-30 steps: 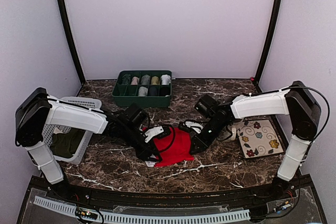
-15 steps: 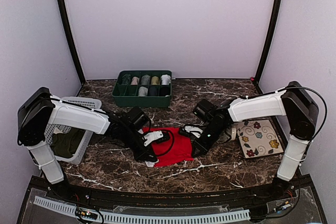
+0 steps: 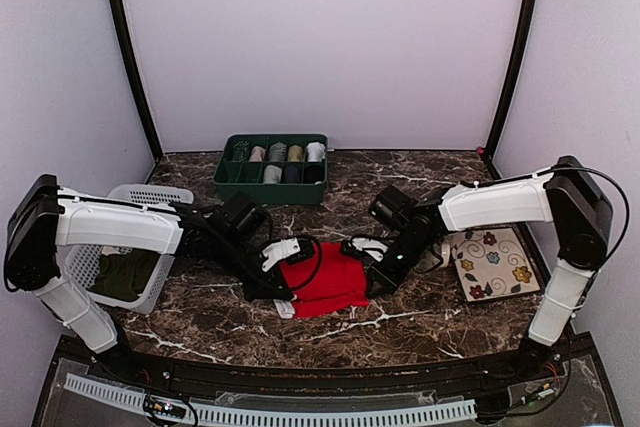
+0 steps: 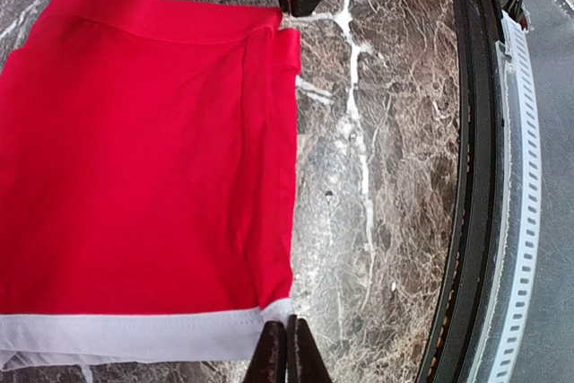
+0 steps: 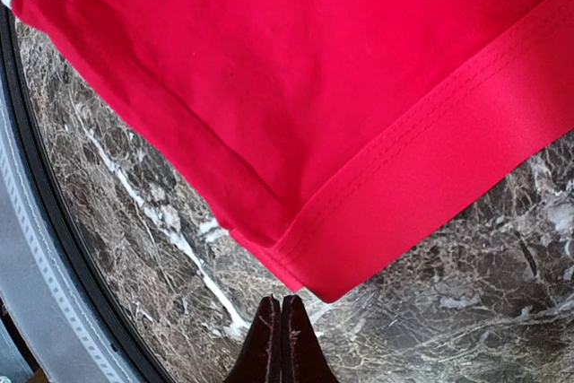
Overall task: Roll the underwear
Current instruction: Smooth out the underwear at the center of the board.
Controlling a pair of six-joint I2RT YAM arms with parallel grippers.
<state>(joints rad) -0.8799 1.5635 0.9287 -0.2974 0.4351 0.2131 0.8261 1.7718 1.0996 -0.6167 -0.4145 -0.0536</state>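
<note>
The underwear (image 3: 325, 282) lies flat, no roll yet. The left gripper (image 4: 279, 349) is closed at its nine o'clock, the right gripper (image 5: 281, 329) closed at three.

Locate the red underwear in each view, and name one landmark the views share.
Top external: the underwear lies flat, low centre.
Left wrist: the underwear fills the left half, its white waistband along the bottom.
Right wrist: the underwear fills the upper part.
Shared landmark: the white-veined marble table.

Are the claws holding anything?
The right gripper holds nothing, shut beside the underwear. The left gripper is shut at the waistband corner; a pinch cannot be told.
</note>
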